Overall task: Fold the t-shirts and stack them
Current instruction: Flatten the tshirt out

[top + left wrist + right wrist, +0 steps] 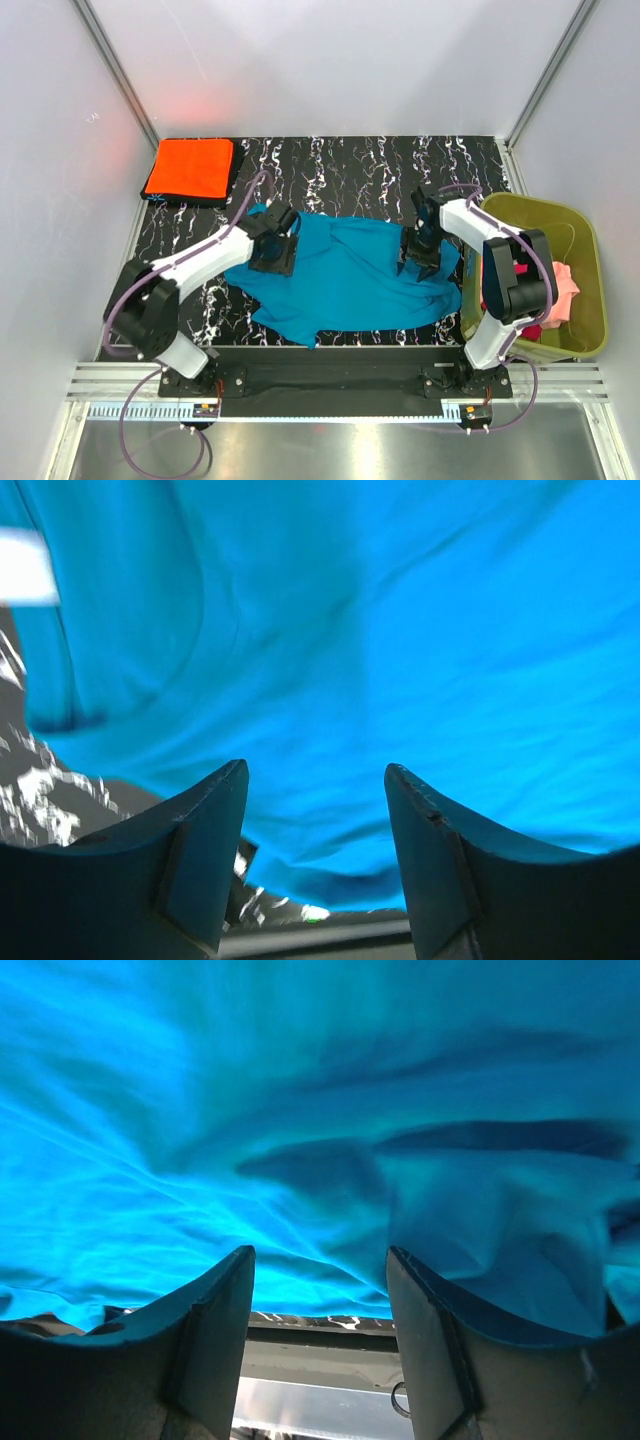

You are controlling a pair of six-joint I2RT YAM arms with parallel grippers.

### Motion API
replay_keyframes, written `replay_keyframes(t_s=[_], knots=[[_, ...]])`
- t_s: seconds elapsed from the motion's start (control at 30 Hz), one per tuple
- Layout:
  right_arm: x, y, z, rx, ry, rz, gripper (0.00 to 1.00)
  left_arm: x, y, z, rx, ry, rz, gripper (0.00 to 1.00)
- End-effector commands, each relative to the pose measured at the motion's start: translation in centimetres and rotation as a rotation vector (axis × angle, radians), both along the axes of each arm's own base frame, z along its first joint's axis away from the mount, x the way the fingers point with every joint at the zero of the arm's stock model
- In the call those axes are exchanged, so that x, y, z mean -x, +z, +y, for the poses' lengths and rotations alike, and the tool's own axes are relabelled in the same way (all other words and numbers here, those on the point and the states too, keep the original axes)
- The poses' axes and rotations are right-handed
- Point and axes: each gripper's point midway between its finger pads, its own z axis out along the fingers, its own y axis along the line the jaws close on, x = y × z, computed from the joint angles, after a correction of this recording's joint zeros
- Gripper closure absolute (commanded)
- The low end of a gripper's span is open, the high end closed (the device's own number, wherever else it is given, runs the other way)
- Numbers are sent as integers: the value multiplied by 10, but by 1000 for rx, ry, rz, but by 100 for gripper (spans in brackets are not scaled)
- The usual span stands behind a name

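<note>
We see a plain teal-blue t-shirt (350, 275), a bright orange t-shirt (190, 168), a black table (350, 160) veined with white marbling, an olive-green bin (588, 250), pink cloth (566, 283) and magenta-red cloth (530, 333).

I'm looking at a black marble-patterned tabletop (350, 160) veined in white, closed in by plain white panels: a back wall (330, 60), a left wall (50, 200) and a right wall (600, 120), joined at the corners by slanting aluminium posts (115, 70). The light is even and bright, with a faint reddish glow (200, 105) low on the back wall's left side. An olive-green plastic bin (592, 300) stands at the table's right edge, and a slotted aluminium rail (100, 380) runs along the near edge above a shiny metal surface (330, 450).
</note>
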Motion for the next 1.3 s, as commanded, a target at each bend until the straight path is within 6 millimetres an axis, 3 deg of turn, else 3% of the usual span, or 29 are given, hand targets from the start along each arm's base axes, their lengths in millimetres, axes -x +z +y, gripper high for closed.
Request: replay_keyframes(t_s=[0.0, 0.03, 0.1, 0.13, 0.2, 0.23, 0.3, 0.33, 0.37, 0.4, 0.43, 0.47, 0.5, 0.57, 0.63, 0.67, 0.7, 0.73, 0.77, 0.8, 0.87, 0.9, 0.93, 1.0, 1.03, 1.1, 1.13, 1.17, 1.27], knots=[[-3, 5, 9, -33, 1, -63, 37, 6, -19, 5, -65, 6, 64, 38], [-5, 2, 9, -32, 5, -69, 36, 5, -32, 8, -112, 2, 103, 36], [-8, -5, 8, -21, 13, -66, 36, -13, -31, 0, -141, -6, 109, 36], [-10, -14, 7, -13, 23, -46, 36, -14, -47, 3, -191, -5, 168, 36], [-23, -17, 11, -13, 32, -52, 35, -27, -56, 0, -206, -9, 196, 35], [-27, -27, 11, -7, 34, -24, 35, -44, -60, -1, -204, 14, 203, 35], [-52, -23, 17, -13, 37, -52, 34, -58, -73, 1, -193, 35, 248, 35], [-54, -33, 16, -2, 41, -8, 34, -81, -68, 3, -151, 75, 235, 34], [-78, -24, 22, -13, 45, -51, 34, -93, -66, 5, -144, 91, 235, 34], [-88, -22, 24, -18, 48, -54, 34, -100, -66, 10, -147, 103, 253, 34], [-88, -35, 23, -2, 48, 8, 33, -110, -76, 20, -157, 127, 280, 34], [-116, -19, 29, -14, 55, -54, 33, -142, -56, 15, -132, 126, 202, 33], [-117, -26, 27, 4, 58, -8, 33, -150, -51, 20, -142, 130, 198, 31], [-144, -4, 31, 0, 62, -82, 33, -188, -18, 26, -152, 148, 86, 29], [-153, 13, 32, -3, 58, -131, 32, -198, 4, 32, -165, 159, 33, 21], [-153, 18, 31, -1, 57, -146, 32, -200, 30, 34, -156, 170, -30, 19], [-153, 23, 29, 7, 57, -160, 32, -196, 27, 35, -147, 172, -42, 18], [-150, 44, 27, 4, 56, -201, 31, -185, 38, 36, -116, 179, -74, 15], [-146, 39, 26, 11, 56, -184, 30, -184, 56, 35, -88, 184, -110, 14], [-143, 56, 24, 8, 54, -228, 30, -171, 47, 38, -81, 187, -100, 14], [-123, 54, 17, 26, 46, -209, 29, -151, 47, 41, -62, 203, -98, 14], [-117, 69, 14, 25, 39, -252, 28, -131, 47, 47, -57, 206, -95, 14], [-99, 58, 8, 41, 32, -211, 28, -121, 46, 46, -49, 203, -93, 14], [-86, 71, 4, 33, 17, -253, 28, -102, 53, 47, -14, 193, -119, 17], [-67, 57, -1, 41, 5, -209, 28, -82, 37, 49, -16, 179, -75, 18], [-57, 61, -1, 19, -7, -239, 30, -67, 34, 52, -2, 175, -83, 21], [-43, 49, -4, 21, -13, -203, 31, -60, 28, 52, 7, 171, -70, 21], [-37, 47, -3, 13, -14, -196, 32, -46, 13, 56, 0, 163, -31, 21], [-22, 38, -5, 9, -20, -175, 37, -40, -2, 52, 34, 134, -22, 19]])
